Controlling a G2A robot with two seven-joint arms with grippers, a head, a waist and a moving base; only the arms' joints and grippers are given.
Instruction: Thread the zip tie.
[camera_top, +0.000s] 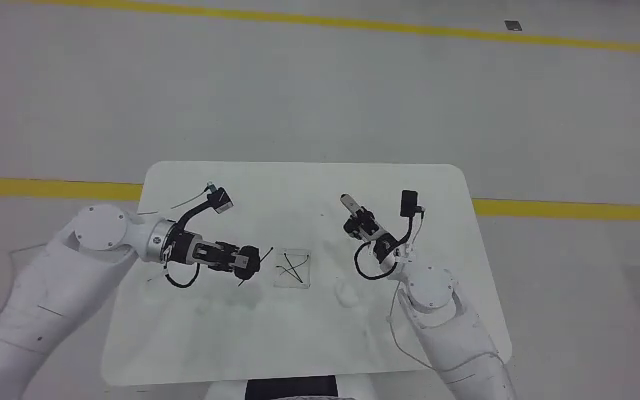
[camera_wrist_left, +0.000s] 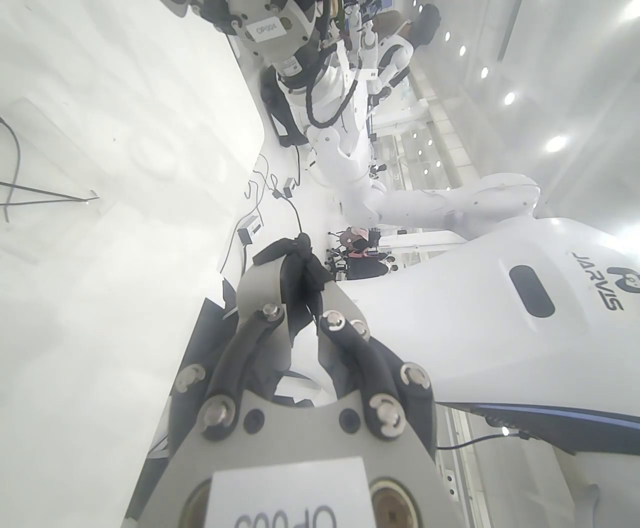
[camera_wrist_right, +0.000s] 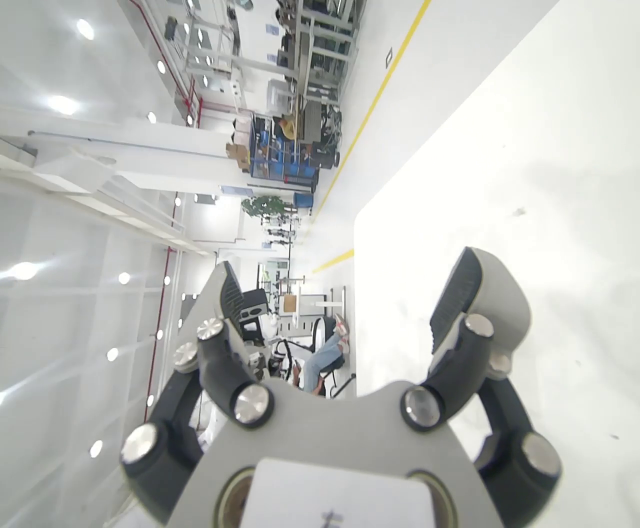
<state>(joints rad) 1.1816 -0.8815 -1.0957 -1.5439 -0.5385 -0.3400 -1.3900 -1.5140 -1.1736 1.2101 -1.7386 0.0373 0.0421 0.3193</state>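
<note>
The jaws of my left gripper (camera_wrist_left: 299, 265) were clamped on a zip tie (camera_top: 266, 251), those of the right gripper (camera_wrist_right: 350, 285) apart over the worktop (camera_top: 420, 190); I judged threading needed slow, careful tip alignment.

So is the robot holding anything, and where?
The left gripper pinches a black zip tie by its thin strap; the right gripper is open and empty.

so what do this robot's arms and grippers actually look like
The left arm and right arm have smooth white rounded shells, with black cables looping at the wrists. The left gripper and right gripper match: grey metal plate, black linkage bars on silver pins, grey fingers with black pads, a white printed label at the base.
</note>
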